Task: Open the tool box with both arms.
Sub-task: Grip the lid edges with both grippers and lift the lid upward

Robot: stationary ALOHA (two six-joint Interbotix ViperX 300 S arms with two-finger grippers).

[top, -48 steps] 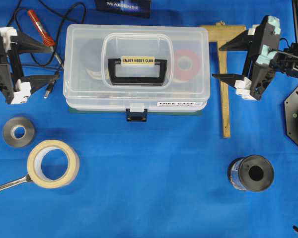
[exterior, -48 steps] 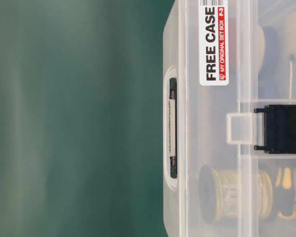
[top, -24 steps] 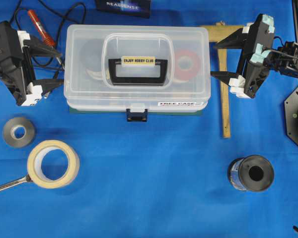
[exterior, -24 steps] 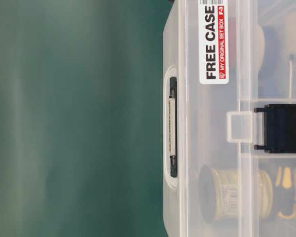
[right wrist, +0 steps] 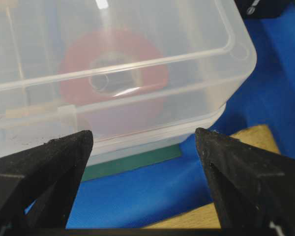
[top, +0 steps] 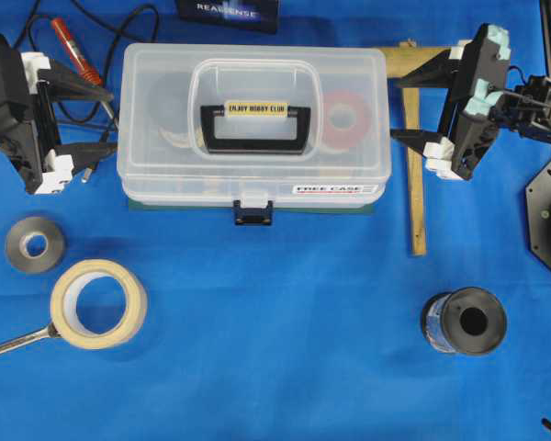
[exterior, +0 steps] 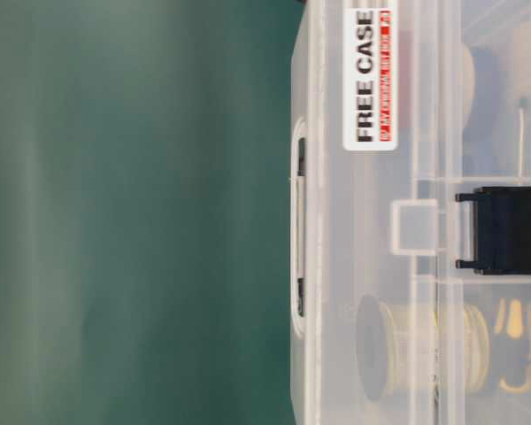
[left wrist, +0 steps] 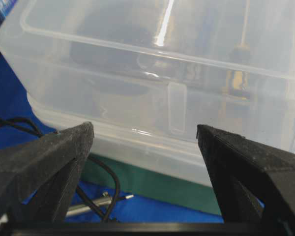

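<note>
The tool box (top: 252, 129) sits toward the back of my blue table (top: 285, 322), its clear lid just starting to lift over the green base, the black handle (top: 255, 129) lying flat on top and the dark blue latch (top: 253, 213) at the middle of the front edge. My left gripper (top: 101, 119) stands at the box's left end and my right gripper (top: 402, 110) at its right end, over the wooden square (top: 415, 147). Both have their pointed jaws spread wide apart and hold nothing, and from each wrist view I see the box's end wall framed between my two black fingers (left wrist: 44, 162), their tips touching the lid.
</note>
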